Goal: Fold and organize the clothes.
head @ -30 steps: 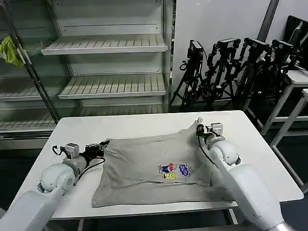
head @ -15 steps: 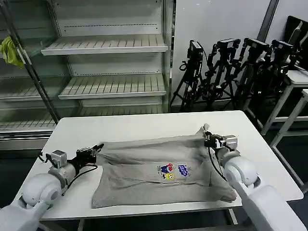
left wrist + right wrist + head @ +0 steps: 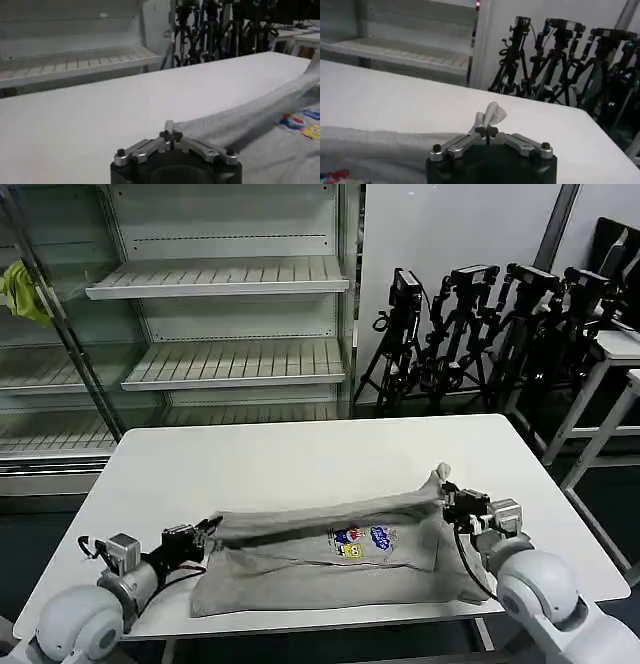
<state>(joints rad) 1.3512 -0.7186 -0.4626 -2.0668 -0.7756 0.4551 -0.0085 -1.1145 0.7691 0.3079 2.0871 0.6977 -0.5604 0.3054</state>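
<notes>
A light grey short-sleeved shirt (image 3: pixel 320 569) with a small multicoloured chest print (image 3: pixel 362 542) lies on the white table (image 3: pixel 290 459), its far edge lifted and pulled toward the front. My left gripper (image 3: pixel 212 529) is shut on the shirt's left far corner, and the cloth (image 3: pixel 235 122) runs away from its closed fingertips in the left wrist view. My right gripper (image 3: pixel 446 496) is shut on the right far corner, with a tuft of grey cloth (image 3: pixel 490 116) sticking up between the fingers. The held edge stretches taut between both grippers.
Empty metal shelves (image 3: pixel 220 279) stand behind the table, with a yellow-green cloth (image 3: pixel 22 289) at the far left. Black tripods (image 3: pixel 470 334) crowd the back right. Another white table (image 3: pixel 620 349) stands at the right. The far half of the table is bare.
Both grippers have drawn the shirt's far edge toward the front of the table, folding it over the lower half. The far half of the table is now uncovered.
</notes>
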